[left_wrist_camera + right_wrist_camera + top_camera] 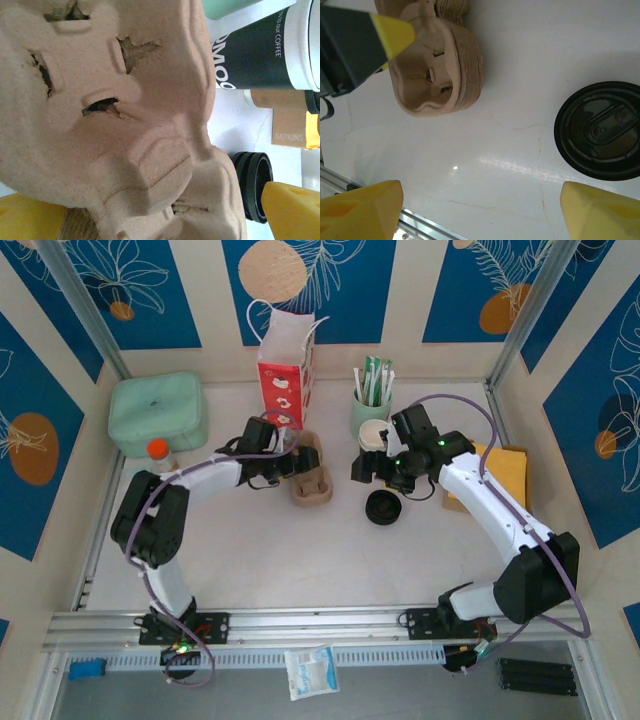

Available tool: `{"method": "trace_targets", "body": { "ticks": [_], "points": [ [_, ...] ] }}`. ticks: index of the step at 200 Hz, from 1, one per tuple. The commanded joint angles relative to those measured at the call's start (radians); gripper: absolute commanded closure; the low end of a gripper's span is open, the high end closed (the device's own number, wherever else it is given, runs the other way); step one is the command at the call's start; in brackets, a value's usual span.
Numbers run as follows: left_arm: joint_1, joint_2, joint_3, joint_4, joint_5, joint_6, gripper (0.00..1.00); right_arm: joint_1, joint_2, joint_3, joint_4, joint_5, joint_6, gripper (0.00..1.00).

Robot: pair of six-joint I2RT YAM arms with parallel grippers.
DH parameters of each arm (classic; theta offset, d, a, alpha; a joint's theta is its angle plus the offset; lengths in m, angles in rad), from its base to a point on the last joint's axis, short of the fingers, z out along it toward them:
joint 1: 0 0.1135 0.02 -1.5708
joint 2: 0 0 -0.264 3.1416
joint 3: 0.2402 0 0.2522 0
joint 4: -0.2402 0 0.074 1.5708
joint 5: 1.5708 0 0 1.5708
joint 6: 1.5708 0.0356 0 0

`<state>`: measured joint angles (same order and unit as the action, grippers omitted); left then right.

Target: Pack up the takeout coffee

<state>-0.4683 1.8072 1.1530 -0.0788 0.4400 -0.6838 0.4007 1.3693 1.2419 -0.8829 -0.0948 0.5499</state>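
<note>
- top view: left gripper [288, 462] centre left, right up against the carrier [311, 476]; right gripper [366, 468] centre right, just above the lid [385, 507] in frame
- only the top view gives the layout: carton [286, 365] top centre, stick cup [370, 405] to its right, green box [158, 412] upper left, napkins [500, 468] at right, all on the white table [270, 550]
- black cup [372, 434] shows there as a white top just below the stick cup, close to the right gripper
- left wrist view: carrier [115, 110] fills left and centre, lying between the yellow fingers [292, 207] at the lower corners; jaws spread wide, no squeeze on it visible
- this view gives the cup sides: black cup [260, 52] upper right, tan cup [277, 99] just below it in frame, small, cut off by the right edge; can't tell if a lid is on it
- lid [252, 185] lies loose on the table at lower right, beside the finger tip
- right wrist view: right fingers [360, 210] at both lower corners, wide apart, bare table between, holding nothing
- lid [600, 130] flat at the right edge, well apart from the carrier [437, 65] at upper left; left gripper's yellow-tipped finger sits top left, just beside the carrier
</note>
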Motion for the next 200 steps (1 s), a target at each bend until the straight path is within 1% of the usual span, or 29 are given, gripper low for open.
{"method": "trace_targets", "body": {
  "ticks": [1, 19, 42, 92, 118, 174, 200],
  "points": [
    [-0.013, 0.048, 0.070, 0.021, -0.016, -0.003, 0.01, -0.004, -0.024, -0.016, -0.014, -0.037, -0.008, 0.18],
    [-0.017, 0.069, 0.099, 0.012, -0.009, 0.005, 0.00, -0.001, -0.026, -0.019, -0.010, -0.040, -0.003, 0.18],
    [-0.016, 0.055, 0.112, -0.033, -0.011, 0.039, 0.01, 0.003, -0.024, -0.016, -0.008, -0.042, 0.001, 0.18],
    [0.002, -0.079, 0.110, -0.160, -0.026, 0.114, 0.01, 0.012, -0.008, 0.022, -0.014, -0.051, 0.001, 0.18],
    [0.027, -0.154, 0.148, -0.246, -0.055, 0.157, 0.01, 0.022, -0.005, 0.039, -0.015, -0.047, 0.005, 0.18],
    [0.078, -0.218, 0.296, -0.424, -0.131, 0.227, 0.01, 0.067, 0.005, 0.060, 0.000, -0.032, 0.039, 0.19],
    [0.081, -0.248, 0.304, -0.449, -0.141, 0.232, 0.01, 0.101, 0.034, 0.060, 0.009, -0.011, 0.064, 0.21]
  ]
}}
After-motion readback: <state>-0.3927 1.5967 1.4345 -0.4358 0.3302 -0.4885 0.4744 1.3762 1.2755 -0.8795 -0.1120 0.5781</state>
